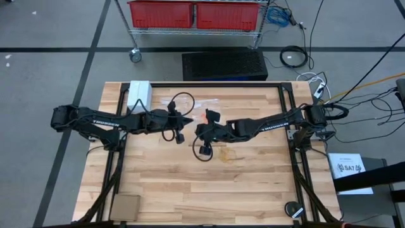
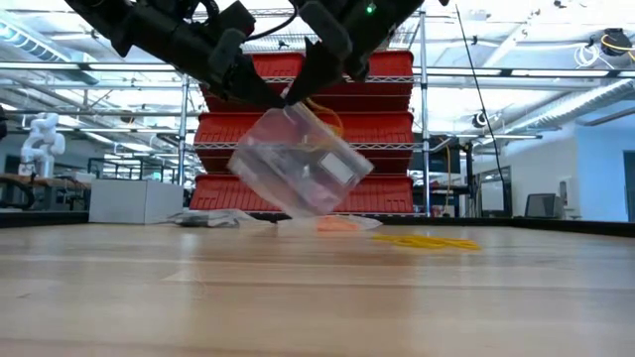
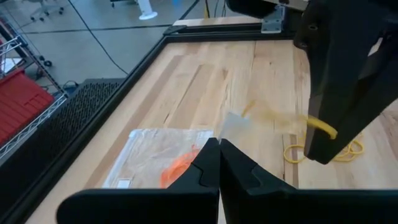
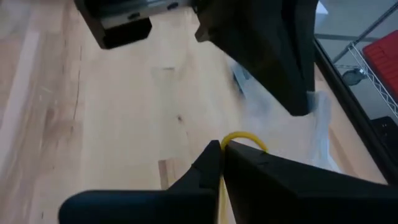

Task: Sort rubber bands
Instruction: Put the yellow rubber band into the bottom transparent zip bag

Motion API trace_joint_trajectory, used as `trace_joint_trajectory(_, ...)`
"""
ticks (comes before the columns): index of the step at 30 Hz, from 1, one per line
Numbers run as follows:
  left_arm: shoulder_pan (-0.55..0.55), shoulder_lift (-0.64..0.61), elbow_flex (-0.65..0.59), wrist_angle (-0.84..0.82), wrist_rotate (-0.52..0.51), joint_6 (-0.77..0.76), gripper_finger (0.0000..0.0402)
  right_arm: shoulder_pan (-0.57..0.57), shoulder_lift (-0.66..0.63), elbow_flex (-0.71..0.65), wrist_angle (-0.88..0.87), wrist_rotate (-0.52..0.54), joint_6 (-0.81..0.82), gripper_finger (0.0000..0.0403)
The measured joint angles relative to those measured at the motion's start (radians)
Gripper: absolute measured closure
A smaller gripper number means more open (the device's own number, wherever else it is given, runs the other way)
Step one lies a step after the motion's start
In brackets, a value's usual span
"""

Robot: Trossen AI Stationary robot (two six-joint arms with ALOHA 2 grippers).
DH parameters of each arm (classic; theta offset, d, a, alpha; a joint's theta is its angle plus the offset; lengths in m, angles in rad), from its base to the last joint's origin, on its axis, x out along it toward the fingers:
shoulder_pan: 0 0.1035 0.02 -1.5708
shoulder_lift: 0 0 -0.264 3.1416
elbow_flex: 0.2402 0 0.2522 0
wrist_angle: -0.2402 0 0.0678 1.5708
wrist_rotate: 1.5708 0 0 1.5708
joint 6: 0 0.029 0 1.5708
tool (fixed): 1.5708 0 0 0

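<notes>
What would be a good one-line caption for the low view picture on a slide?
One end effector holds a clear plastic bag tilted above the wooden table, with yellow rubber bands lying to the right.

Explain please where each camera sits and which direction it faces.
High view: above the table, looking straight down; both arms show, with the left gripper and the right gripper meeting mid-table.
Low view: at table-top height, facing the red bins; both grippers enter from above, a clear zip bag hanging at them.
Left wrist view: on the left arm, looking past its shut fingers at orange rubber bands.
Right wrist view: on the right arm, looking past its fingers, shut on a yellow rubber band.
Shared: both wrist views show that yellow band.
</notes>
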Motion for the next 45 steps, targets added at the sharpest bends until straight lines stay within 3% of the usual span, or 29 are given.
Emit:
trace_joint_trajectory(10, -0.001, 0.0, 0.0, -0.008, 0.003, -0.001, 0.0401, -0.009, 0.0, 0.0, -0.06, 0.005, -0.015, 0.0402)
trace_joint_trajectory(21, -0.002, 0.0, 0.0, -0.018, 0.01, 0.003, 0.0402, -0.015, 0.0, 0.0, -0.117, 0.097, -0.028, 0.0403)
trace_joint_trajectory(31, -0.002, 0.0, 0.0, -0.03, 0.012, 0.002, 0.0402, -0.013, -0.016, 0.008, -0.119, 0.243, -0.057, 0.0403)
trace_joint_trajectory(45, -0.002, 0.0, 0.0, -0.011, 0.023, -0.017, 0.0402, -0.014, -0.015, 0.008, -0.131, 0.148, -0.019, 0.0403)
